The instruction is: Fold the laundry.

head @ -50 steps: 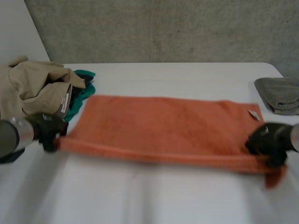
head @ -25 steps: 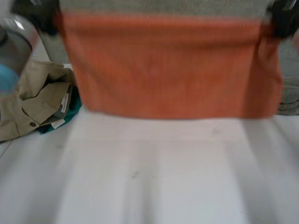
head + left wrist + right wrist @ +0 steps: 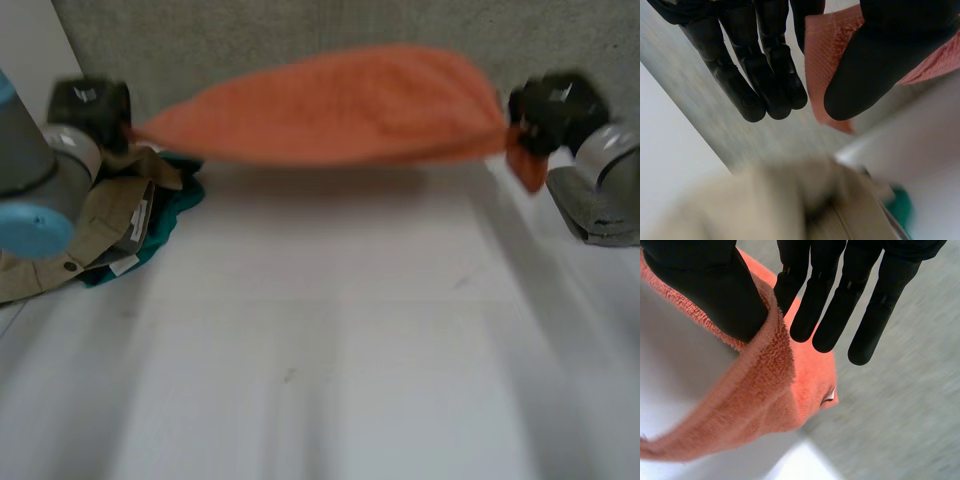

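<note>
A small white tag (image 3: 829, 397) is sewn at one corner of the orange terry towel (image 3: 330, 105), and a white label (image 3: 137, 215) shows on the crumpled beige garment (image 3: 90, 225). No writing can be read on either.

The towel is stretched in the air above the white counter (image 3: 330, 350), strung between the two hands and bulging upward along its middle. The left hand (image 3: 90, 105) has one end corner. In the left wrist view the thumb (image 3: 875, 65) presses the cloth against the straight fingers (image 3: 765, 75). The right hand (image 3: 550, 105) has the opposite end. Its thumb (image 3: 715, 295) clamps the thick edge against the fingers (image 3: 830, 305), and a short corner of towel hangs down just below it.

On the counter, the beige garment lies under the left arm with a teal cloth (image 3: 172, 215) touching it. A folded grey towel (image 3: 600, 210) lies under the right arm.
</note>
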Controlling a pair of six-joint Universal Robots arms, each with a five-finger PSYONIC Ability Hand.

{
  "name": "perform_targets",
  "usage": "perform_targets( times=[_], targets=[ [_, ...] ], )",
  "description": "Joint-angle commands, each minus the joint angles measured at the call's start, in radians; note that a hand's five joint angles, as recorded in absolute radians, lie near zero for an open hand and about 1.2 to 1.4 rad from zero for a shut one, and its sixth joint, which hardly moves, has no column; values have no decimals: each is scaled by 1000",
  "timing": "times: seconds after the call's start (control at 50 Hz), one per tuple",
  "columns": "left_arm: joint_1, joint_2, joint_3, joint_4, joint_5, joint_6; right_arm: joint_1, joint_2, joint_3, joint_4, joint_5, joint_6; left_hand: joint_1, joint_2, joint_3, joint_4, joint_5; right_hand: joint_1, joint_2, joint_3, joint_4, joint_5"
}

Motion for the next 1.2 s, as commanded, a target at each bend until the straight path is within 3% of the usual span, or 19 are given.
perform_targets(
  times=[0.02, 0.16, 0.22, 0.3, 0.4, 0.48, 0.58, 0.66, 0.72, 0.78, 0.86, 0.88, 0.96, 1.06, 1.2],
  targets=[
    [17, -49, -119, 3, 2, 57, 0, 150, 60, 35, 15, -14, 234, 197, 207, 201, 235, 281, 224, 210, 200, 211],
    [41, -34, -157, 0, 2, 63, -22, 189, 81, 58, 117, 27, 234, 197, 207, 201, 235, 257, 201, 186, 176, 187],
    [44, -16, -166, -2, 3, 60, -26, 173, 92, 64, 176, 90, 234, 197, 207, 201, 235, -42, -99, -113, -123, -112],
    [48, 4, -185, -3, 11, 60, -37, 153, 101, 70, 243, 180, 234, 197, 207, 201, 235, -159, -216, -230, -240, -229],
    [44, 26, -216, -3, 22, 58, -46, 155, 89, 102, 266, 258, 234, 197, 207, 201, 235, -221, -278, -292, -302, -291],
    [44, 37, -239, -3, 25, 60, -62, 172, 66, 130, 265, 274, 234, 197, 207, 201, 235, -140, -196, -211, -220, -210],
    [44, 63, -278, -3, 28, 58, -80, 175, 49, 182, 225, 289, 234, 197, 207, 201, 235, 280, 224, 209, 199, 210],
    [44, 93, -311, -28, 28, 71, -92, 132, 57, 237, 181, 280, 234, 197, 207, 201, 235, 281, 224, 210, 200, 211],
    [48, 124, -346, -75, 26, 92, -102, 84, 68, 308, 144, 210, 234, 197, 207, 201, 235, 281, 224, 210, 200, 211],
    [51, 178, -403, -161, 22, 165, -129, -6, 124, 455, 101, -32, 234, 197, 207, 201, 235, 281, 224, 210, 200, 211],
    [64, 242, -490, -299, 13, 319, -181, -129, 244, 673, 90, -506, 234, 197, 207, 201, 235, 281, 224, 210, 200, 211],
    [69, 259, -528, -365, 9, 383, -210, -168, 303, 752, 100, -694, 234, 197, 207, 201, 235, 281, 224, 210, 200, 211],
    [78, 291, -608, -512, 14, 533, -272, -230, 418, 854, 146, -1009, 234, 197, 207, 201, 235, 281, 224, 210, 200, 211],
    [74, 305, -639, -568, 28, 598, -276, -218, 420, 808, 157, -976, 234, 197, 207, 201, 235, 281, 224, 210, 200, 211],
    [28, 264, -503, -485, 3, 510, -220, -141, 336, 643, 105, -860, 234, 197, 207, 201, 235, 281, 224, 210, 200, 211]
  ],
)
